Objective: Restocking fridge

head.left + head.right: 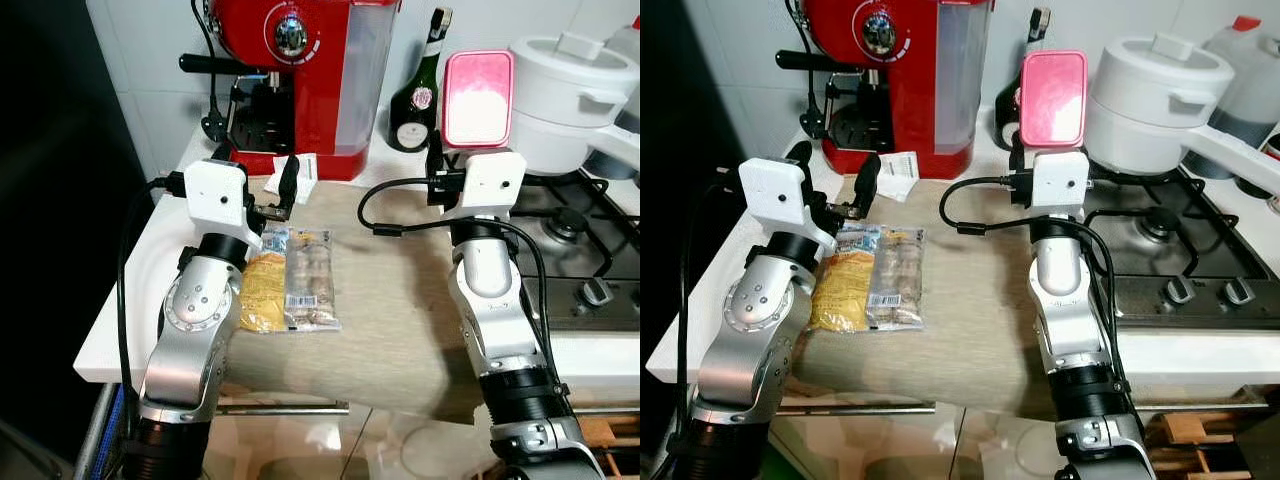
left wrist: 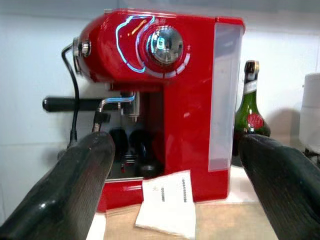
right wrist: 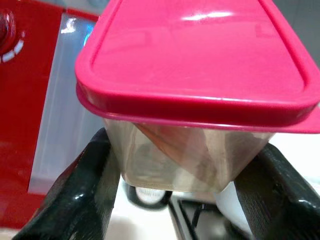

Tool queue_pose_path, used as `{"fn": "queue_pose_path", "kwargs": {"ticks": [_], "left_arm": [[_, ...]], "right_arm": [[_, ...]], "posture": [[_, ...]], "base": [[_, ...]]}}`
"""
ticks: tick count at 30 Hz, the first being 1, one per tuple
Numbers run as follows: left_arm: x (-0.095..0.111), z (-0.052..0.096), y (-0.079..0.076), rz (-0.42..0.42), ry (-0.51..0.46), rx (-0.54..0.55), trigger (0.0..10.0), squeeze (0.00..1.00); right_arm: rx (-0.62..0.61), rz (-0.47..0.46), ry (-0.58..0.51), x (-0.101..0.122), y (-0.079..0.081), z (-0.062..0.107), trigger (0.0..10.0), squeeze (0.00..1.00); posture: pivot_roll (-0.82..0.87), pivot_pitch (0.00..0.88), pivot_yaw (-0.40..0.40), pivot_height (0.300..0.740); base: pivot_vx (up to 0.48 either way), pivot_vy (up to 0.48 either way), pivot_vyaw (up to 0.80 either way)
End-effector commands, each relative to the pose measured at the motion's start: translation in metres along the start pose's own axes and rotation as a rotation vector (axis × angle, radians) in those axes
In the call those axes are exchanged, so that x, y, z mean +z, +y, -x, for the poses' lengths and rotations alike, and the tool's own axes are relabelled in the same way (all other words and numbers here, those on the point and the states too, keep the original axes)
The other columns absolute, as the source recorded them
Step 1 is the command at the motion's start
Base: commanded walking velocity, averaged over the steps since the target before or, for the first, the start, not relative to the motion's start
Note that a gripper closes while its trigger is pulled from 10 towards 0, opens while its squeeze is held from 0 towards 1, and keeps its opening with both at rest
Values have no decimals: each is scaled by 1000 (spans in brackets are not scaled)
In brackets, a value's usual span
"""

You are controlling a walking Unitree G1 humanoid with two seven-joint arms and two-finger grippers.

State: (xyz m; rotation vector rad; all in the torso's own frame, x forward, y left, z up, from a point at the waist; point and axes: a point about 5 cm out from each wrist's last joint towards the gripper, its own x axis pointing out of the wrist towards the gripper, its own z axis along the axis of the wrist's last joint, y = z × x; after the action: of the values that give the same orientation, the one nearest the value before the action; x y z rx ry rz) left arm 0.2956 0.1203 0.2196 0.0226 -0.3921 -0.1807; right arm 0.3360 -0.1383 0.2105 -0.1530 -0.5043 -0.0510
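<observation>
Counter (image 1: 130, 300) in white, with a beige cloth (image 1: 390, 300) spread over its middle, is seen from above. Two snack packs lie side by side on the cloth: a yellow pack (image 1: 262, 292) and, touching it on the right, a clear pack (image 1: 309, 280). The left gripper (image 1: 284, 196) is held just above the far ends of these packs, its fingers (image 2: 75, 190) spread wide with nothing between them; in the left wrist view a red coffee machine (image 2: 165, 90) and a white paper slip (image 2: 167, 202) at its base are framed between them. The machine stands at the back of the counter against the tiled wall. A green bottle (image 1: 418, 95) is placed just right of it.

The right gripper (image 3: 187, 185) is raised over the far right part of the cloth, and a container (image 1: 478, 98) with a pink lid (image 3: 200, 60) is clamped between its fingers (image 3: 90, 195). The clear body of the container is pressed on both sides by the black fingers, with the lid uppermost. Behind the container a white pot (image 1: 570, 95) is set on the gas hob (image 1: 580, 250), which occupies the right side. A black cable (image 1: 395, 200) is looped from the right wrist across the cloth.
</observation>
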Motion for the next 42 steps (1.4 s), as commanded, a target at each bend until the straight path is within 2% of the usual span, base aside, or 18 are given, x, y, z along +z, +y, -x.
{"fn": "queue_pose_path", "kwargs": {"ticks": [1, 35, 42], "left_arm": [[0, -3, 0, -5, -5, 8, 10000, 0], [1, -2, -6, -22, -25, -7, 10000, 0], [0, -2, -6, -28, -26, -8, 10000, 0]], "right_arm": [[-3, -13, 2, 0, 0, -1, 0, 0], [5, 5, 35, -7, -3, 1, 0, 0], [6, 4, 38, -8, -2, 1, 0, 0]], "posture": [[-33, 0, -15, 740], [-39, 0, -19, 740], [-35, 0, -21, 740]], "base": [[-274, 0, 0], [-307, 0, 0], [-341, -243, 0]]}}
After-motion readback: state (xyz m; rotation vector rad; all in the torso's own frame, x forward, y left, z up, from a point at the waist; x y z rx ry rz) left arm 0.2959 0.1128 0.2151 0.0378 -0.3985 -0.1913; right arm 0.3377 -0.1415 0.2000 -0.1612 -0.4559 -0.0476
